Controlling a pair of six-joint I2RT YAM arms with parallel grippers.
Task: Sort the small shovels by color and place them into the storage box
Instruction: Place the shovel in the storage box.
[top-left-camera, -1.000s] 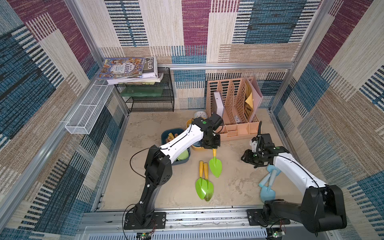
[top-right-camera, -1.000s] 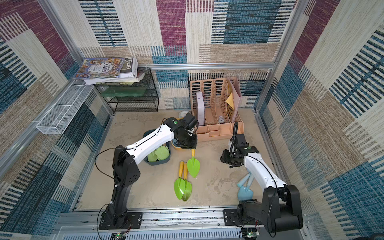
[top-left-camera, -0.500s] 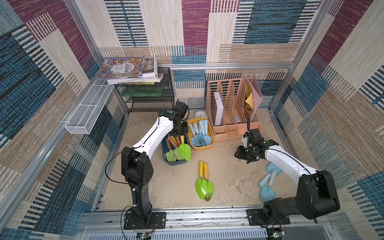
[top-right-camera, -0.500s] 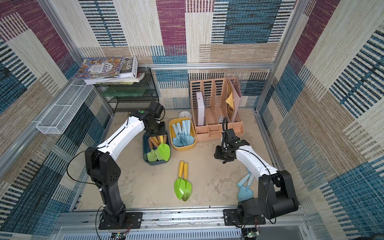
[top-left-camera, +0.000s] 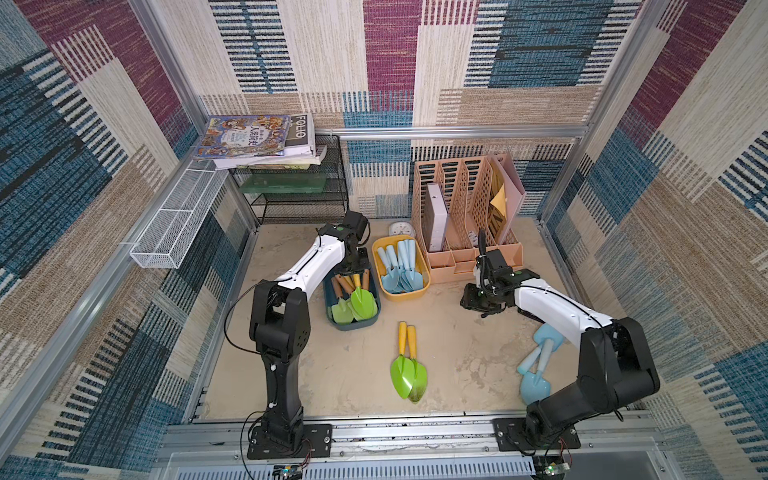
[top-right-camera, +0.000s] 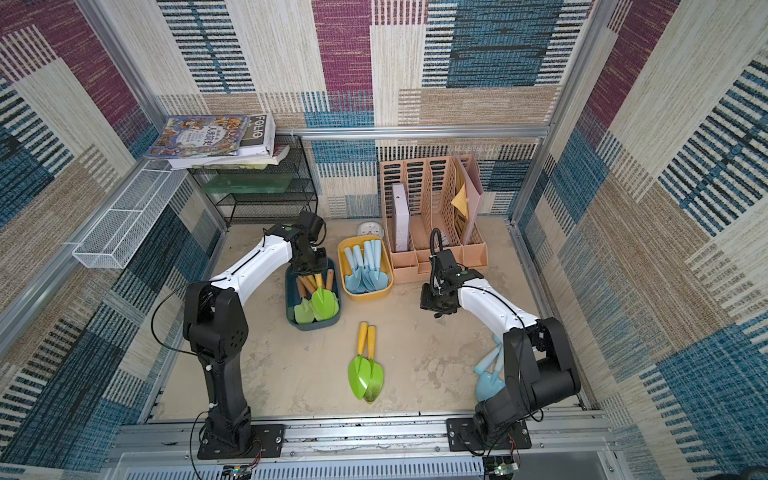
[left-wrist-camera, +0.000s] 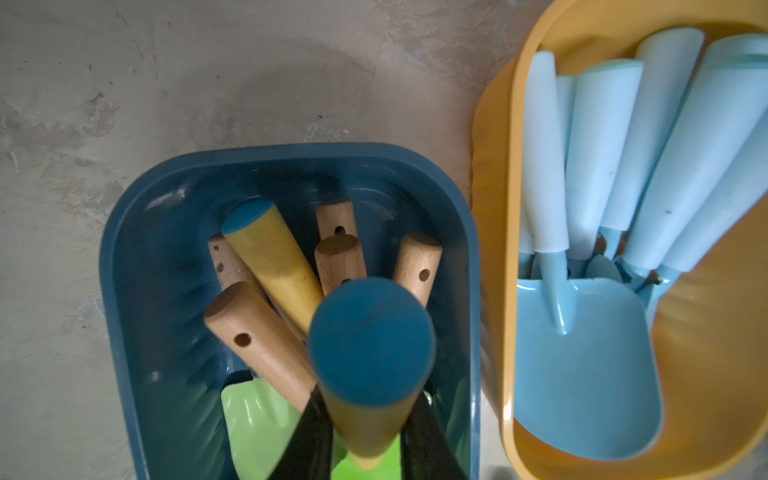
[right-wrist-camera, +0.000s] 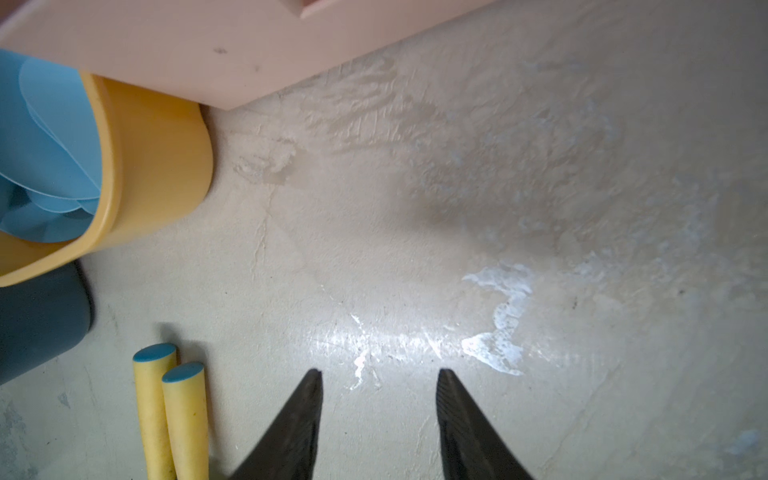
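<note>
In a top view, the left tool (top-left-camera: 352, 272) grips a yellow-handled shovel (top-left-camera: 362, 298) over the blue bin (top-left-camera: 332, 322), centre frame. Right of centre, the right tool (right-wrist-camera: 379, 374) hangs part-open, empty, above the worktop (right-wrist-camera: 540, 208).

A black wire rack (top-left-camera: 297, 199) stands in the far left corner of the table (top-left-camera: 457, 353), with a stack of books (top-left-camera: 249, 139) on top. A white mesh basket (top-left-camera: 178, 220) hangs along the left wall. At the far edge, a pink file organizer (top-left-camera: 461, 199) holds a white box (top-left-camera: 435, 216) and yellow paper (top-left-camera: 498, 200). A small round clock (top-left-camera: 402, 228) lies just beside it.
</note>
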